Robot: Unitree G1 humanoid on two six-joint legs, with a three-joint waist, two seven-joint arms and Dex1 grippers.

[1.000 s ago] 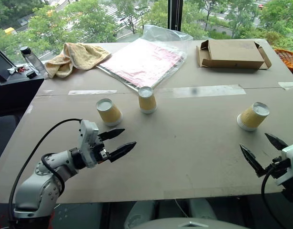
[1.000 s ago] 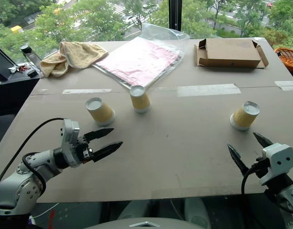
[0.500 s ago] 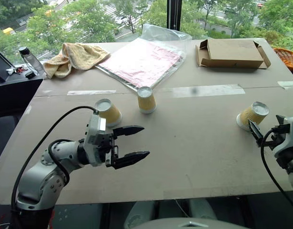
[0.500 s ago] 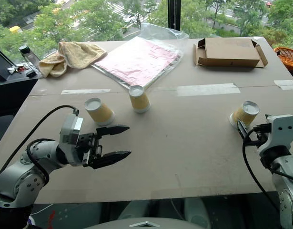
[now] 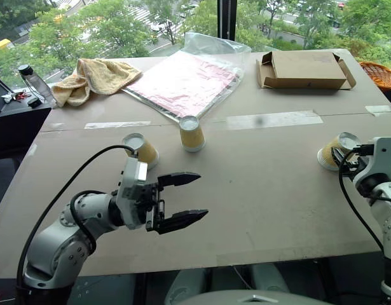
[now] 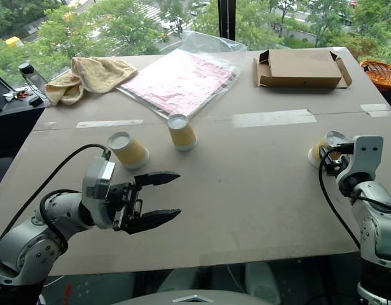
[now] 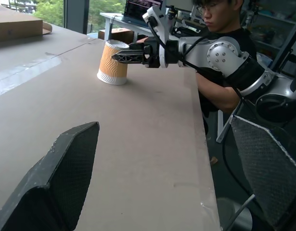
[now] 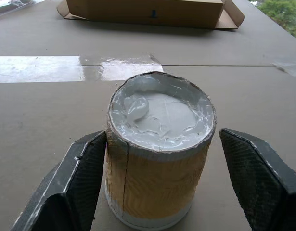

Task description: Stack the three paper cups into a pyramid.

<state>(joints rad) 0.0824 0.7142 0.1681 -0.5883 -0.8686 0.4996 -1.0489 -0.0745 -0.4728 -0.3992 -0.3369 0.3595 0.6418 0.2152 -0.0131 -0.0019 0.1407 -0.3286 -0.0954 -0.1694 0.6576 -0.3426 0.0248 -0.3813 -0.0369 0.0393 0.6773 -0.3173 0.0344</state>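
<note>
Currently right gripper (image 8: pixel 157 192) straddles the upside-down yellow-tan ribbed paper cup (image 8: pixel 160 144) at the brown table's (image 5: pixel 259 190) right edge: one finger touching, the other apart, not clamped. Left gripper (image 5: pixel 185 200) spread wide, empty. Two matching cups (image 5: pixel 139 149) (image 5: pixel 192 133) stand left-centre.

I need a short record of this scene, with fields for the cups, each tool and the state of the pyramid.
cups: three, all upside down and apart on the table: left cup, middle cup, right cup
left tool: open, empty, over bare table near the left cup
right tool: open, straddling the right cup; one side touches it, the other stands apart
pyramid: not yet begun
</note>
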